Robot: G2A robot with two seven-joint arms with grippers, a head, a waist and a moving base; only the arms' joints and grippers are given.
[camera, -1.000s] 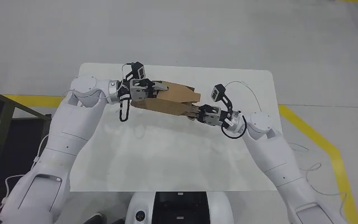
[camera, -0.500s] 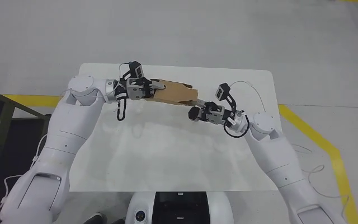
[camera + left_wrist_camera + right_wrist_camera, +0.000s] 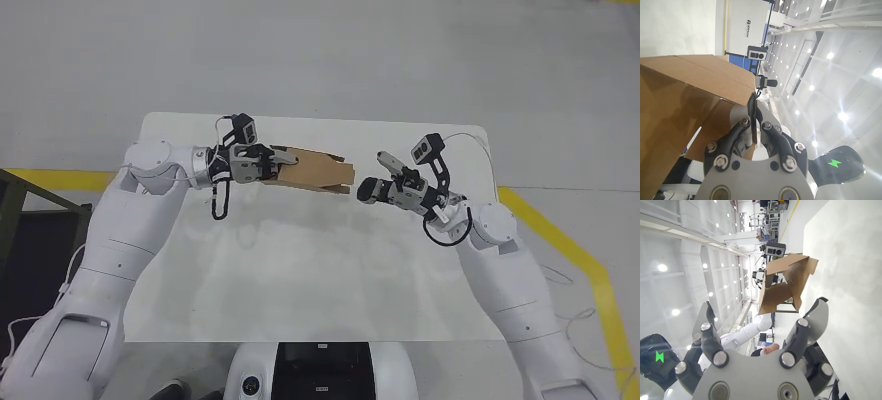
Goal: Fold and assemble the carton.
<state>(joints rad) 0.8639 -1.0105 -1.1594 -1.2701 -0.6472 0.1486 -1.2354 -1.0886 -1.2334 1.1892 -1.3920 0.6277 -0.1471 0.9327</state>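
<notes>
Left tool [image 3: 753, 115] is clamped on one wall edge of the carton [image 3: 312, 170], holding it in the air over the surface [image 3: 300, 290]. Right tool [image 3: 763, 301] sits just off the carton's far end, jaws wide apart, gripping nothing. It looks like light, thin corrugated board, a half-opened sleeve with loose flaps, so expect it to rack under side load and crease if pinched mid-panel; take hold flat on a wall near a scored corner at that open end, not on a flap tip.
</notes>
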